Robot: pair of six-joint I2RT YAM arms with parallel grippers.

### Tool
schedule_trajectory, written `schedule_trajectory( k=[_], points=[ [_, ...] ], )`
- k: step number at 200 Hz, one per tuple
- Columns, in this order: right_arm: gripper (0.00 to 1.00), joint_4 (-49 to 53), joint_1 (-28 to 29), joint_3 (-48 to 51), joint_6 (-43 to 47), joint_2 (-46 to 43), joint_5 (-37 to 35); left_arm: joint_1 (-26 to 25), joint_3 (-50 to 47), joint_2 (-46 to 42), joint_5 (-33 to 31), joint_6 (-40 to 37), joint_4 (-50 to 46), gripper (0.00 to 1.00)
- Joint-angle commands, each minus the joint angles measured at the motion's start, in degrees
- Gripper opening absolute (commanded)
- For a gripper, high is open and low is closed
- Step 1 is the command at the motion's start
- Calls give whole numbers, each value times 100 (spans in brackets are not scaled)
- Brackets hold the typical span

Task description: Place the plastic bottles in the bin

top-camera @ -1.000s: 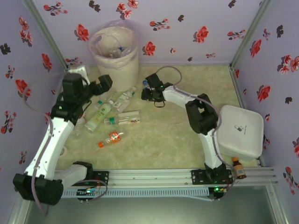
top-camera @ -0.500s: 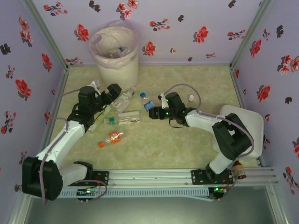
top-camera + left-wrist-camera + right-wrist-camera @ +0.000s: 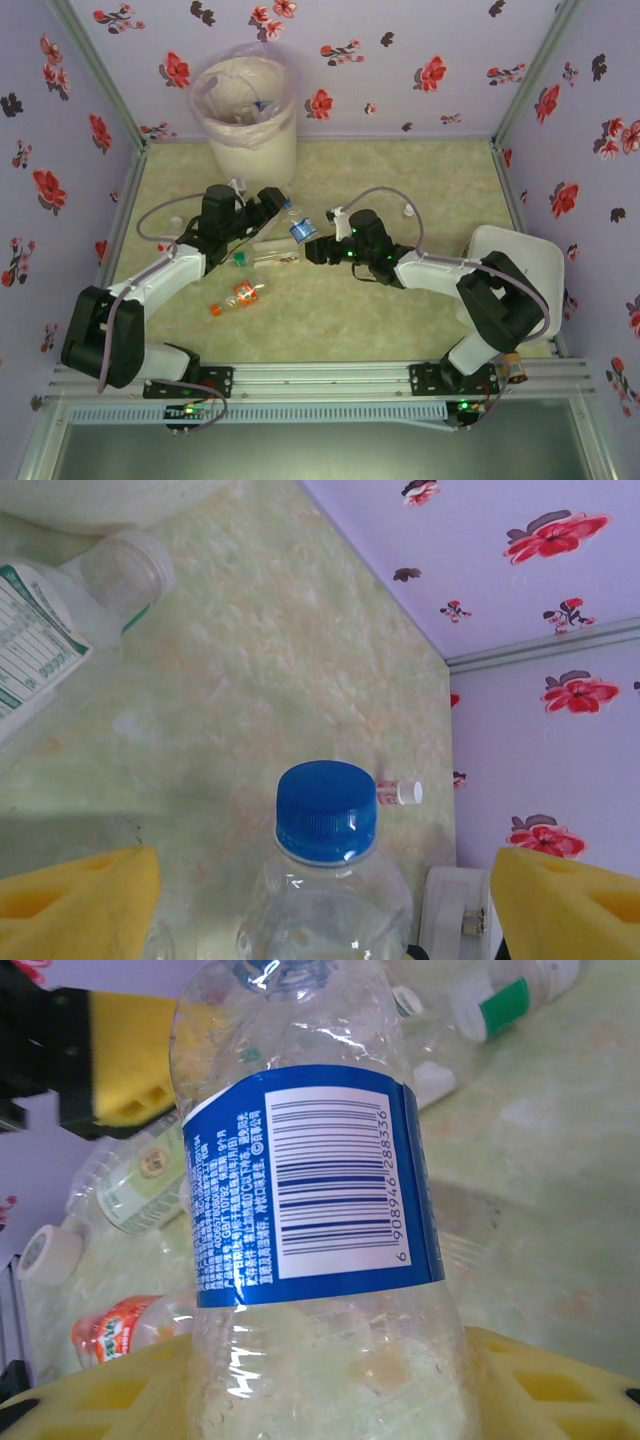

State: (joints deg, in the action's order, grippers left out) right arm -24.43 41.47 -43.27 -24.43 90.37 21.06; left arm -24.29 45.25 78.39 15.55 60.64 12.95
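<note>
I am observing the clear plastic bottle with the blue label and blue cap (image 3: 299, 230) being held over the pale green marbled table (image 3: 420, 180), near its middle. It is close to the tall round cream-white bin lined with a pinkish plastic bag (image 3: 255, 150), which is standing at the far left corner. The right gripper (image 3: 310, 245) is clamping the bottle's lower body between its yellow pads (image 3: 560, 1390), with the barcode facing the wrist camera. The left gripper (image 3: 277, 204) is sitting just beside the bottle's cap end. In its wrist view the yellow pads (image 3: 80, 900) are standing wide apart on either side of the bottle's shoulder with a gap on both sides, so it is gripping nothing. A clear bottle with a green cap (image 3: 262, 257) is lying on the table near the left gripper. An orange-labelled bottle (image 3: 238, 294) is lying nearer the bases. Further bottles are lying partly hidden under the left arm; I cannot count them. A tiny white-capped item (image 3: 408, 210) is lying beyond the right arm. A white square lidded container (image 3: 515, 280) is sitting at the right edge, and a small brown bottle with an orange cap (image 3: 513, 362) is lying at its near corner.
</note>
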Motion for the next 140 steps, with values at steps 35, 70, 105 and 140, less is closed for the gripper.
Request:
schedule_trajectory(
  k=[35,70,105,140],
  points=[
    [0,-1037,170,-81,-47,390,136,-155,-104,295,-199,274,690,77],
    [0,-1369,182,-122,-192,616,136,-171,27,522,-116,321,761,65],
    [0,-1517,186,-224,-312,801,114,-172,51,563,-116,284,713,39],
    [13,-1420,190,-296,-279,851,161,-164,256,529,-153,40,373,21]
  ],
)
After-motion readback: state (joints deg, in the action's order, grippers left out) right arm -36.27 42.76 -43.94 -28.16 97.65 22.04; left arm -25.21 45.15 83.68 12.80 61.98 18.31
